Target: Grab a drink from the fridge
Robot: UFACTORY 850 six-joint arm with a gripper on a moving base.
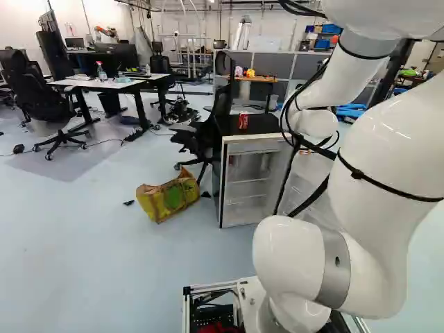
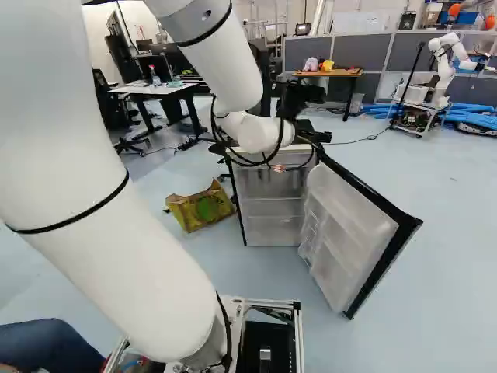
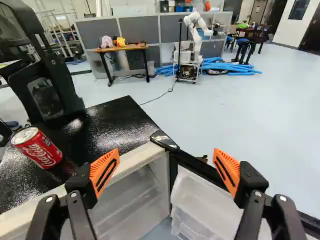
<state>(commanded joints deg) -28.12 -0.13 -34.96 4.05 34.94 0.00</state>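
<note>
- The red can stands upright on the black top of the fridge, its long axis straight up and down
- Its lid points up, and pale lettering on its side faces the wrist camera
- The claw is near the front edge of the fridge top; in the wrist view its fingers are spread wide apart, with nothing held
- The can is off to one side, outside the gap between the fingers and apart from them
- The fridge door is swung open, showing its pale inner shelves
- A yellow-green bag sits on the floor beside the fridge, near a black chair
</note>
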